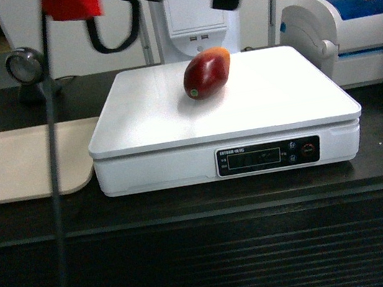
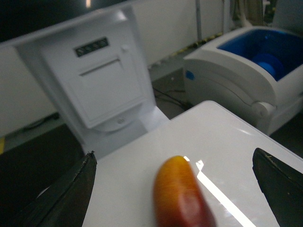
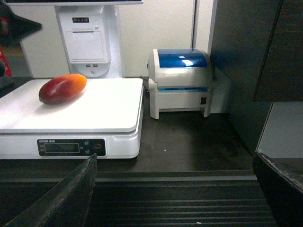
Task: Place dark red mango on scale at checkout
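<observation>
- One fruit matters here: the dark red mango (image 1: 206, 72) lies on its side on the white top of the scale (image 1: 273, 105), toward the back of the platter, with nothing holding it.
- Your left gripper (image 2: 175, 189) hangs spread wide above it; in the left wrist view the mango's orange end sits between the two dark fingers (image 2: 71, 194), touching neither.
- Expect a firm, fairly heavy fruit with smooth glossy skin, so it may slip under a hard pinch and could roll on the slick platter.
- If you must take it again, close across its short middle, not over the tapered ends.
- Your right gripper (image 3: 175, 189) is also parted and empty, low at the front edge of the checkout (image 3: 189, 142), with the mango ahead of it and off to its left, well apart.
- Judging by this, the placing looks done; lift the left arm straight up so you don't nudge the fruit.
</observation>
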Available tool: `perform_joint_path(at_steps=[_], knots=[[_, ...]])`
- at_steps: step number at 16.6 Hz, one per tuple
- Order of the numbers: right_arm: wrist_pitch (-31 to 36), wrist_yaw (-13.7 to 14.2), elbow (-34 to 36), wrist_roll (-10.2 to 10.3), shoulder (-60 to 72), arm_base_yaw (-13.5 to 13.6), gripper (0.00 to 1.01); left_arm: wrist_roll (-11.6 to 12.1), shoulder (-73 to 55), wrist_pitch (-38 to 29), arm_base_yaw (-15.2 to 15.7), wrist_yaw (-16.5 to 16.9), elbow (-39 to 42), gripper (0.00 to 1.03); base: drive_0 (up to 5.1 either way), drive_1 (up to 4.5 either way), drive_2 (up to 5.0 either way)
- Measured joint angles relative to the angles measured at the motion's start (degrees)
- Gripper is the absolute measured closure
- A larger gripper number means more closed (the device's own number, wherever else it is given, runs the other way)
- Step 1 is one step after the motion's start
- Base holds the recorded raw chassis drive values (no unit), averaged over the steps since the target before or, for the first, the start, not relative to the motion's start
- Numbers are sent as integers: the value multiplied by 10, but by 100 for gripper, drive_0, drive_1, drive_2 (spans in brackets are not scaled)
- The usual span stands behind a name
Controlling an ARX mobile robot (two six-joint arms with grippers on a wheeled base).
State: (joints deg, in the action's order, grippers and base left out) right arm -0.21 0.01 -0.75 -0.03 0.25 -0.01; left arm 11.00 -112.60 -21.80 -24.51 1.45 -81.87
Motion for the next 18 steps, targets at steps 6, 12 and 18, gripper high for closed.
perform_joint_path(at_steps=[6, 12, 18], knots=[[0, 0, 0, 0, 0, 0, 3, -27, 206, -96, 114, 24, 205, 5, 0, 0, 0], [0, 0, 0, 0, 0, 0, 3, -106, 544, -79, 250, -25, 523, 65, 0, 0, 0], [0, 0, 0, 0, 0, 0, 3, -108, 662, -113, 245, -15, 685, 101, 0, 0, 0]])
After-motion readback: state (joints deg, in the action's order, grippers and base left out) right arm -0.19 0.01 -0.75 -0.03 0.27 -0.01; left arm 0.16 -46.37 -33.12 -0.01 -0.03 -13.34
